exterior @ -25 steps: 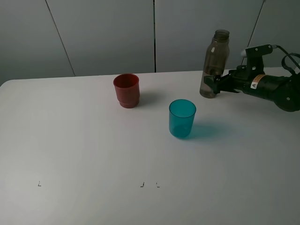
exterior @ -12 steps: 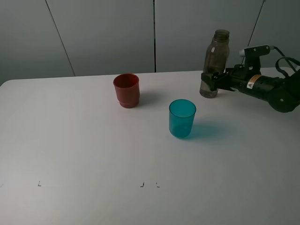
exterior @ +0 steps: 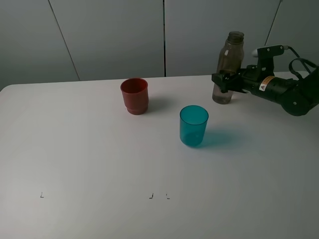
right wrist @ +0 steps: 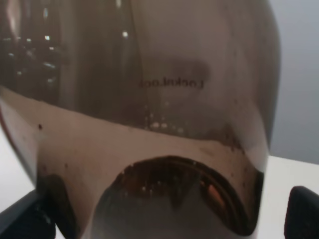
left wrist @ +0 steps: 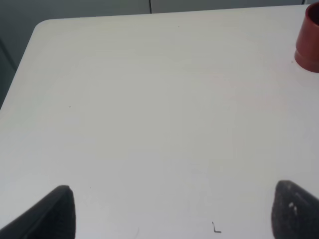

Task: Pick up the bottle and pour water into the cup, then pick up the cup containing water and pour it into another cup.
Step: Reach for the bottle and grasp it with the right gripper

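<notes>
Facing the bottle: the right arm (exterior: 279, 90) reaches in from the right side, about level over the surface (exterior: 99, 159); the bottle (exterior: 228, 69) is between the right jaws, at its lower body, not beside them
Right jaws: spread wide; in the right wrist view one fingertip (right wrist: 304, 211) shows clear air between itself and the bottle wall (right wrist: 149, 124); the other fingertip (right wrist: 22, 219) is very close to the wall and I cannot tell if it touches; nothing is pinched yet
Bottle axis: upright on the surface at the far right; the long axis is vertical, so it crosses the closing line of the jaws at a right angle; some liquid seems to stand in the lower part
Nearer arm: the right one by far; the left jaws show only in the left wrist view, spread, a fingertip (left wrist: 55, 211) low in the picture, nothing between them, over bare surface
Teal cup (exterior: 194, 125): upright, mouth up; nearer to the camera and left of the bottle, well apart from it
Red cup (exterior: 134, 95): upright, farther left, well apart from the teal cup and the bottle; its edge shows also in the left wrist view (left wrist: 309, 40)
In the way: nothing between jaws and bottle; I judge the next move needs only closing, then a lift; the grip is low on a tall body, so the bottle may lean when it rises
</notes>
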You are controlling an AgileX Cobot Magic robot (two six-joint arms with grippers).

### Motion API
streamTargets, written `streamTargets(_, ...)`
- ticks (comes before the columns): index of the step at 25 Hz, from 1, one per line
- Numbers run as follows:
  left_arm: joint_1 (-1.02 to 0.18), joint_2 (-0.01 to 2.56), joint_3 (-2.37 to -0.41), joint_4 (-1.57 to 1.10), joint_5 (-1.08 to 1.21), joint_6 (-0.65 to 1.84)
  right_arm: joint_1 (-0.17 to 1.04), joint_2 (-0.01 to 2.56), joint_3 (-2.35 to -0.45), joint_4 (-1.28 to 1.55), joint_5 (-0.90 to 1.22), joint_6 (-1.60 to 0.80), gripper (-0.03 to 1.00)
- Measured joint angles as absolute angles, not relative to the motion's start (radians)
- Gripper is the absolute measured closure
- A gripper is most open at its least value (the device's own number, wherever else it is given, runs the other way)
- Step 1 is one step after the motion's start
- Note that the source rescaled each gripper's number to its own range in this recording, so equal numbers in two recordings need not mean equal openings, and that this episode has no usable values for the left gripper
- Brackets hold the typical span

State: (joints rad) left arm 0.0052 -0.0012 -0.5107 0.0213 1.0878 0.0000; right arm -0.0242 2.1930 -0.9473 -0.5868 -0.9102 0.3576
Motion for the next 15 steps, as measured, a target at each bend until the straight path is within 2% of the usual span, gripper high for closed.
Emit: streamTargets(15,0.005,-0.001,-0.511,0.021,1.088,0.000,0.018,2.267,-1.025,-0.559,-0.932,0.399,-0.03)
